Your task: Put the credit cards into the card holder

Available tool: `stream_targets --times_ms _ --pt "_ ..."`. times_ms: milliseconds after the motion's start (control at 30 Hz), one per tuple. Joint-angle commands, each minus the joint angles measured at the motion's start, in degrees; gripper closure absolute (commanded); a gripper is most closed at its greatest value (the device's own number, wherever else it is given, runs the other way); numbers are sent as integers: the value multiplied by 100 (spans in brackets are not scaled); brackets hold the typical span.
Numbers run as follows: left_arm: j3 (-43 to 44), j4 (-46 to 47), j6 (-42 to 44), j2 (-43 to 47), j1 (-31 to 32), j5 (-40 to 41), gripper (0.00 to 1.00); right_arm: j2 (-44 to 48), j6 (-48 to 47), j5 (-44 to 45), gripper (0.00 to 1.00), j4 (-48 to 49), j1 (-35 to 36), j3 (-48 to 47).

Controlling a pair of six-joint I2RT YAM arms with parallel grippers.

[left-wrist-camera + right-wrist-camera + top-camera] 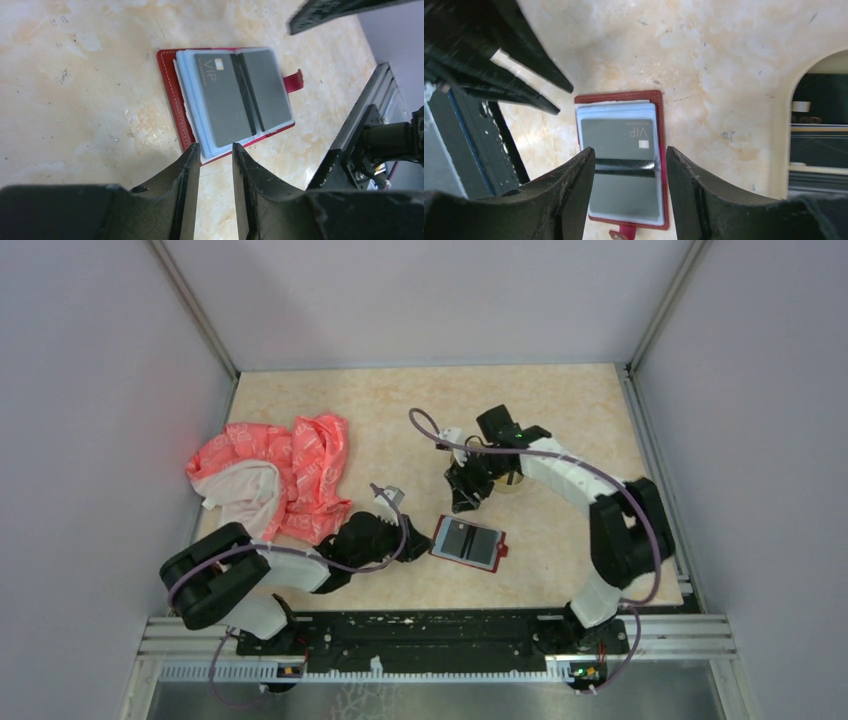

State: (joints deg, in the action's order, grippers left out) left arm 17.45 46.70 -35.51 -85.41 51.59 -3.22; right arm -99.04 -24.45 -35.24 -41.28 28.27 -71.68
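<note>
Holds left gripper (215,146) slightly parted and empty, tips at the lower corner of the red card holder (172,95), which lies open mid-frame on the surface (75,100). Hangs right gripper (629,149) half open, closing, above the same holder. Shows a dark VIP credit card (222,100) in its clear sleeves, and a pink cloth (280,475) upper left

Even, diffuse light falls from above, and the pale counter (560,410) looks bright and slightly washed out. Shadows on it are soft and short. In both wrist views the near fingers (185,200) are dark, blurred silhouettes, while the card holder (167,95) beyond is sharp.
</note>
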Motion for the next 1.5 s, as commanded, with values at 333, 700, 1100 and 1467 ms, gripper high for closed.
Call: stream_targets --times_ms 333,700,1100,1467 --pt "-195 -203 -92 764 -104 722 71 1958 -5343 -561 100 791 -44 2409" --pt "231 -354 -179 -201 -174 446 71 1246 -4494 550 100 1545 337 2367" --pt "227 302 -383 -925 -211 -187 71 1046 -4363 809 100 1833 603 2444" --pt "-153 1131 -782 -1110 -211 -584 71 1080 -3918 500 100 2106 704 2466"
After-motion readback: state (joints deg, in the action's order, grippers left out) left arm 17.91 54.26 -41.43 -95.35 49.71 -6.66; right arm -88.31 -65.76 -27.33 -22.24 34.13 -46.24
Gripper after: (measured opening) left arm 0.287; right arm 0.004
